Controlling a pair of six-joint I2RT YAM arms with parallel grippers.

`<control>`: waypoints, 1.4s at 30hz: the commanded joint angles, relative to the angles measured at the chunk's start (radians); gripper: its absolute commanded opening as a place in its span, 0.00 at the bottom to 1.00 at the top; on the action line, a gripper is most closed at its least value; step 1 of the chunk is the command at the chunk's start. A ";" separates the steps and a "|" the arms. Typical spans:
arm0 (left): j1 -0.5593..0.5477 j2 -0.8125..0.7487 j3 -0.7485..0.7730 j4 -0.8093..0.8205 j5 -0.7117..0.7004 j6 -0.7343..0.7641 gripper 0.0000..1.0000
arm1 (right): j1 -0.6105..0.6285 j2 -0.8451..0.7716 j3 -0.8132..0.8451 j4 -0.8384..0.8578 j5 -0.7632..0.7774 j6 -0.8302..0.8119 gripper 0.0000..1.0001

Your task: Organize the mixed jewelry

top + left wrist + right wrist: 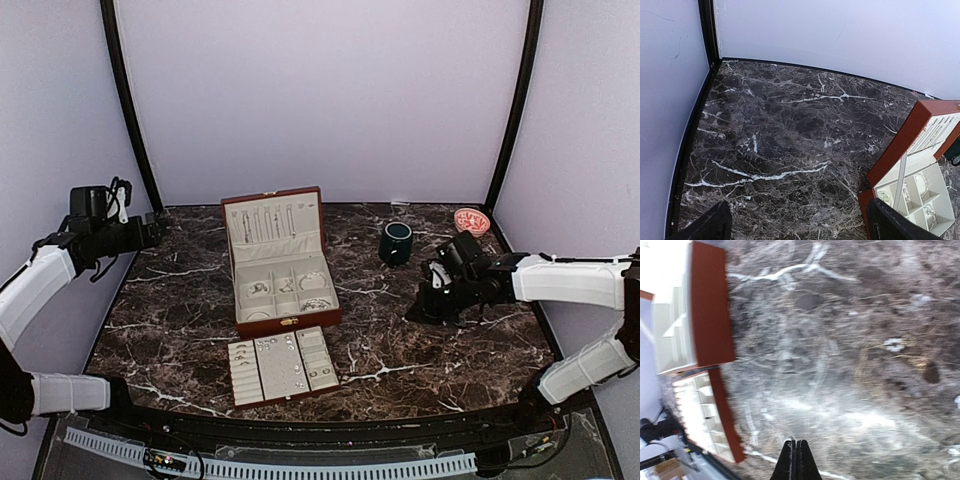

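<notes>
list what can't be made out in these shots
- Tiny silvery jewelry pieces in the reddish-brown cream-lined box: too small in the top view to tell types apart.
- Small pale speck on the dark marble table: the right wrist view is blurred.
- Dark green mug interior: too dark and small in the top view.

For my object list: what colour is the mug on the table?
The mug is dark green, clearest in the top external view.

Jaws pressed together above the blurred marble table (850, 390), reddish-brown box (710, 315) and tray (725, 410) at left.
</notes>
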 commanded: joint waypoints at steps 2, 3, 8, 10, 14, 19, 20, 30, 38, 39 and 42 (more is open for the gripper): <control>0.003 -0.008 -0.032 0.040 0.073 -0.031 0.95 | 0.013 -0.018 -0.016 0.168 -0.208 0.178 0.00; 0.002 -0.009 -0.037 0.044 0.081 -0.036 0.95 | 0.023 -0.014 -0.015 0.178 -0.216 0.201 0.00; -0.027 -0.022 -0.048 0.042 0.099 -0.050 0.93 | 0.098 0.021 -0.024 0.293 -0.256 0.333 0.00; -0.057 -0.032 -0.051 0.041 0.087 -0.047 0.93 | 0.139 0.046 -0.010 0.326 -0.260 0.370 0.00; -0.106 -0.045 -0.058 0.050 0.102 -0.048 0.93 | 0.205 0.108 0.020 0.387 -0.263 0.427 0.00; -0.119 -0.041 -0.057 0.059 0.169 -0.071 0.93 | 0.271 0.193 0.057 0.473 -0.285 0.482 0.00; -0.122 -0.042 -0.059 0.062 0.175 -0.074 0.93 | 0.283 0.211 0.068 0.486 -0.289 0.488 0.00; -0.129 -0.072 -0.069 0.075 0.214 -0.089 0.93 | 0.387 0.389 0.170 0.585 -0.328 0.575 0.00; -0.129 -0.082 -0.074 0.082 0.238 -0.096 0.92 | 0.418 0.487 0.229 0.615 -0.359 0.592 0.00; -0.129 -0.082 -0.073 0.083 0.242 -0.097 0.92 | 0.423 0.499 0.236 0.620 -0.364 0.593 0.00; -0.129 -0.081 -0.074 0.086 0.247 -0.100 0.93 | 0.436 0.535 0.254 0.639 -0.380 0.602 0.00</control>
